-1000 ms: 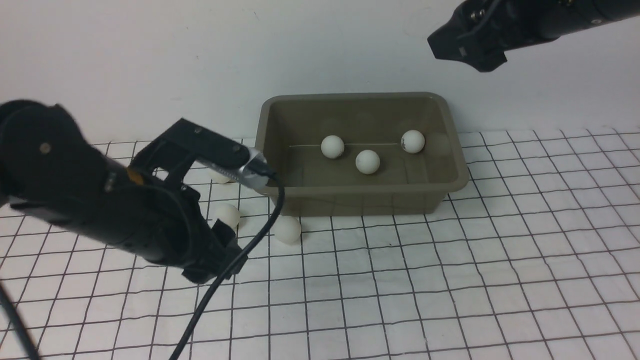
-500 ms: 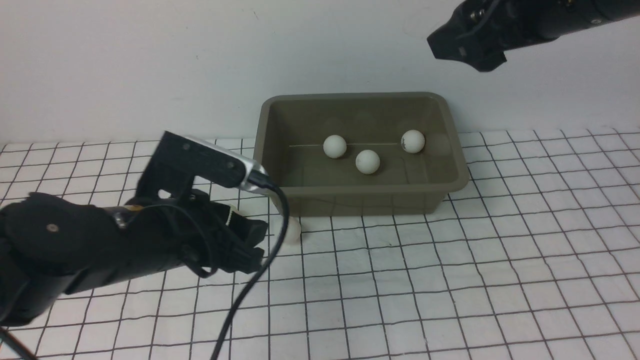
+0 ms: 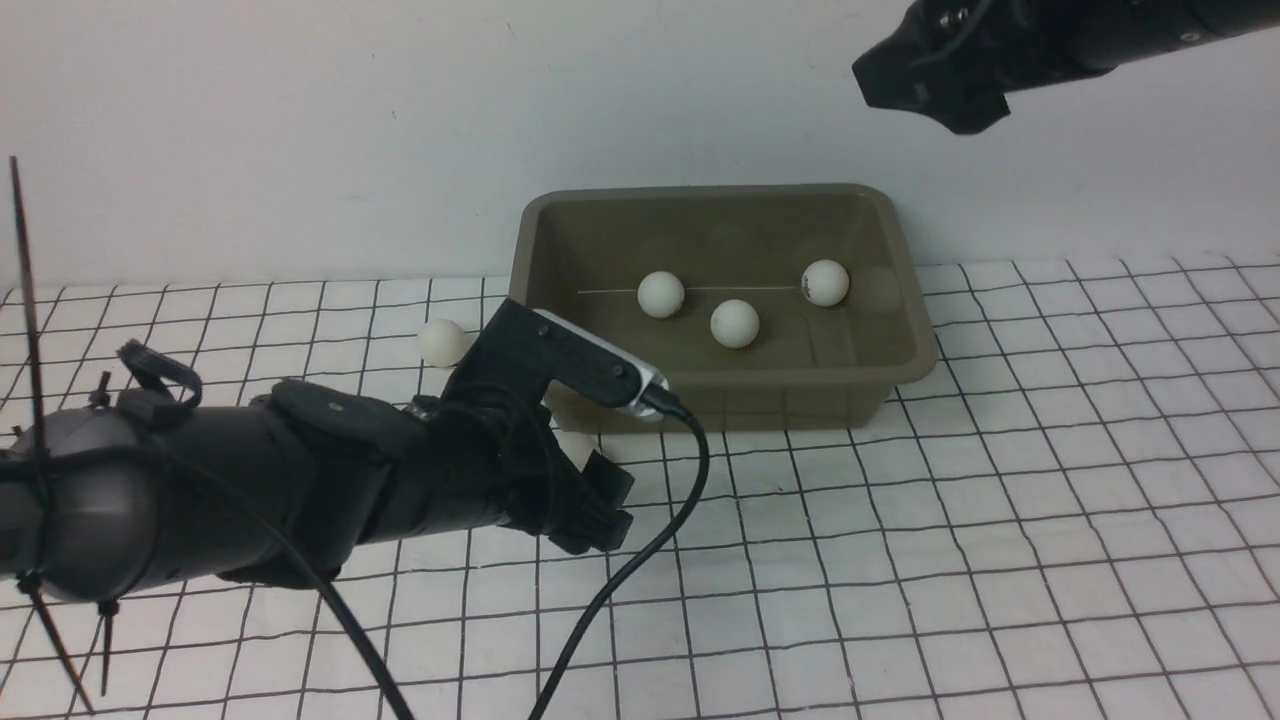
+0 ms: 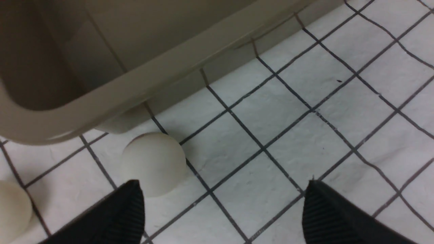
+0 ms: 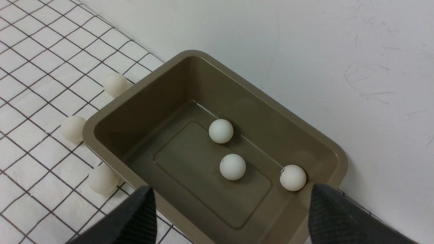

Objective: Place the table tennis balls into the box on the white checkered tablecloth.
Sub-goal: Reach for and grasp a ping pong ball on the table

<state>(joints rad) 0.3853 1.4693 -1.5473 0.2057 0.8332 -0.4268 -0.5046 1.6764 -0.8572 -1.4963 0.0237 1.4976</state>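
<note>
The white checkered tablecloth (image 3: 1000,520) carries the olive-grey box (image 3: 780,400) at its far edge. The left gripper (image 4: 222,206) hangs low by the box's near-left corner and the right gripper (image 5: 232,210) high above the box, both with jaws spread wide and empty. Three table tennis balls (image 3: 735,323) lie inside the box, and three more (image 5: 73,128) lie on the cloth beside its left end.

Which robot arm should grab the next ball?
Left. The left hand is open and low over the tablecloth, right beside a loose ball by the box. The right hand is high above the box, far from the loose balls.
</note>
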